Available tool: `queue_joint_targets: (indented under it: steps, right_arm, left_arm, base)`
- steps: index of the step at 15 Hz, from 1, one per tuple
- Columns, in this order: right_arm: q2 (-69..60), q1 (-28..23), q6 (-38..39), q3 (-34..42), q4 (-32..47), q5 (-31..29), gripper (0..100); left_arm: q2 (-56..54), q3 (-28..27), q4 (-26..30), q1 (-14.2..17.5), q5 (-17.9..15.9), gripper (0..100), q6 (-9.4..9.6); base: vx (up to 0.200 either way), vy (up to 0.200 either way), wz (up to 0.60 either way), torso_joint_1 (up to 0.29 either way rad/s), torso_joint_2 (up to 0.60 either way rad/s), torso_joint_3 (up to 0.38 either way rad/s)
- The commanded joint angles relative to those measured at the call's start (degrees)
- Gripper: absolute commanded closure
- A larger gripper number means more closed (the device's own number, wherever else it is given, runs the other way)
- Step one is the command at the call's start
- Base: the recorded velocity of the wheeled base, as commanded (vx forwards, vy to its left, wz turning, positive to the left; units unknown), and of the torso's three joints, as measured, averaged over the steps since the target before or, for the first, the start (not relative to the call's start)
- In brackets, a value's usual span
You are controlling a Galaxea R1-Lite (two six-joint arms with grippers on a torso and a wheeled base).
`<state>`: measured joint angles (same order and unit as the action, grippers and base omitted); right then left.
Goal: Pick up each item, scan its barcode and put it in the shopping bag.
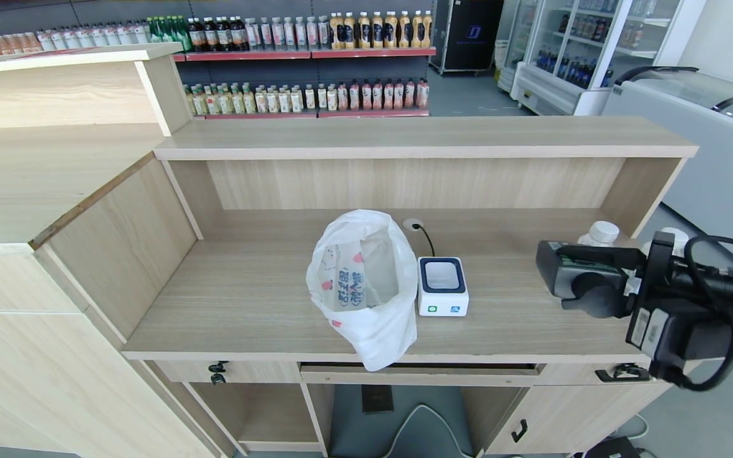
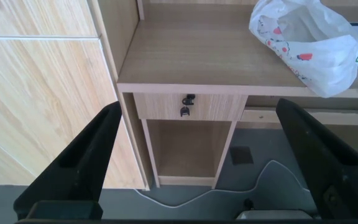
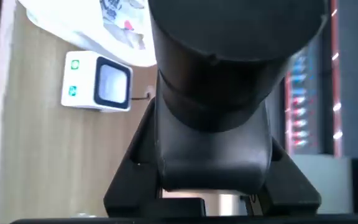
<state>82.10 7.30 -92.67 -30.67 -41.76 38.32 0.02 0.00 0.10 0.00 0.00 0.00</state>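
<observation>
Left gripper (image 2: pixel 199 109) spread wide, empty, right gripper (image 1: pixel 560 270) clamping one dark item (image 3: pixel 229 74), one shopping bag (image 1: pixel 366 318), one scanner (image 1: pixel 443 287)

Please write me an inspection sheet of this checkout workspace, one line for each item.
Surface: wooden counter with a raised back ledge.
Job's things: white shopping bag stands open, its bottom hanging over the front edge; scanner beside it on the robot's right; white-capped bottles at the far right end.
Clutter: nothing seen.
Grippers: left gripper open, empty, low before the drawer; right gripper above the counter's right end.
Cables: scanner cable runs back to a hole.
Surroundings: drink shelves, fridges.
</observation>
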Motion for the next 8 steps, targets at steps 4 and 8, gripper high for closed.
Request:
queue_joint_targets:
  steps: [4, 8]
  right_arm:
    - [-5.3, 17.0, -32.9, 0.3, 1.6, 1.0, 100]
    - [-4.2, 25.8, -44.1, -0.2, -6.5, 1.1, 100]
  left_arm:
    - [0.0, 0.0, 0.0, 0.0, 0.0, 0, 0.00]
    - [0.0, 0.0, 0.0, 0.0, 0.0, 0, 0.00]
  base:
    - [0.000, 0.000, 0.00, 0.000, 0.00, 0.000]
    - [0.000, 0.000, 0.00, 0.000, 0.00, 0.000]
